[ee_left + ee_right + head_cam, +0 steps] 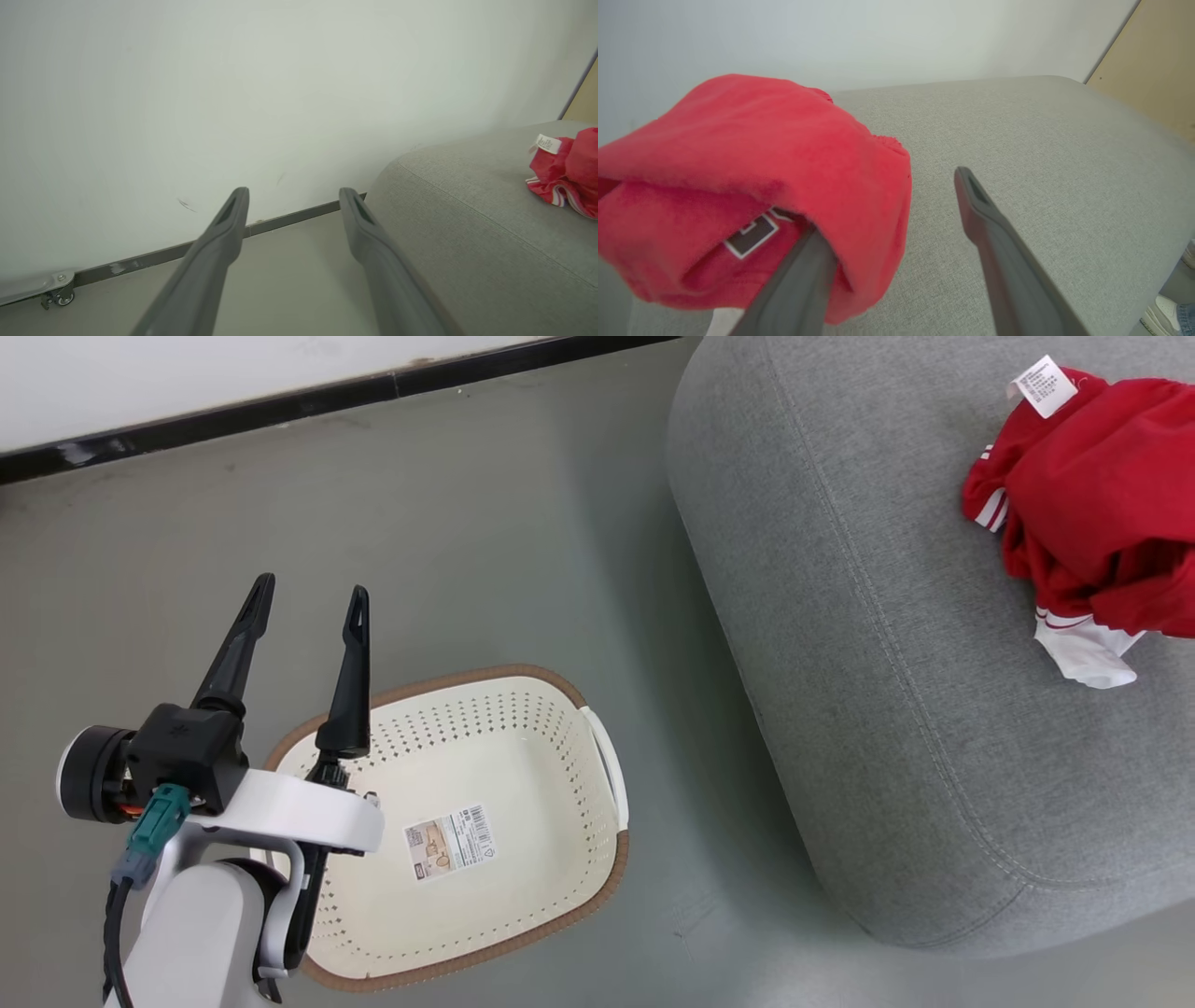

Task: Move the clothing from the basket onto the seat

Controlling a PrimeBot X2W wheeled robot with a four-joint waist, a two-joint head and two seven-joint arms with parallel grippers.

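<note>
I see grey-green floor (420, 523) meeting a white wall (187, 373) along a black baseboard (280, 406). My left wrist feed shows a small caster (58, 297) at the wall's foot; my right wrist feed, a tan panel (1157, 70) and a person's white shoe (1160, 313) at the lower corner.

PrimeBot's left arm (191, 933) rises from the near left, its pale forearm ending in a white wrist bracket (299, 812) and a black housing fitted with a teal plug (157, 817). The left gripper (308, 593) points toward the far side, tilted slightly right, its two long dark fingers spread apart with nothing between them. The right gripper (892, 196) is also spread wide, with its right finger (985, 219) bare and the tip of its left finger (798, 280) hidden under red clothing (761, 154).
</note>
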